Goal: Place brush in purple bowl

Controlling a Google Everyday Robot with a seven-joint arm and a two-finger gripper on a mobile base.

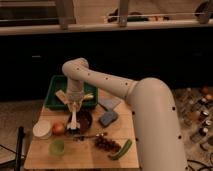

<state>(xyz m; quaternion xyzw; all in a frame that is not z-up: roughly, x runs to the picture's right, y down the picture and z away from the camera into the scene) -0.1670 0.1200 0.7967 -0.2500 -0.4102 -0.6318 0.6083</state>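
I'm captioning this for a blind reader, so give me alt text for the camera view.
A white robot arm reaches down over a wooden table, its gripper holding a white-handled brush above a dark purple bowl. Behind it sits a green tray; nearby lie a green cup, grapes and a green vegetable.

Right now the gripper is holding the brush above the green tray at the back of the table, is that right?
Not quite. In the camera view the gripper holds the brush at the purple bowl, in front of the green tray, not above the tray.
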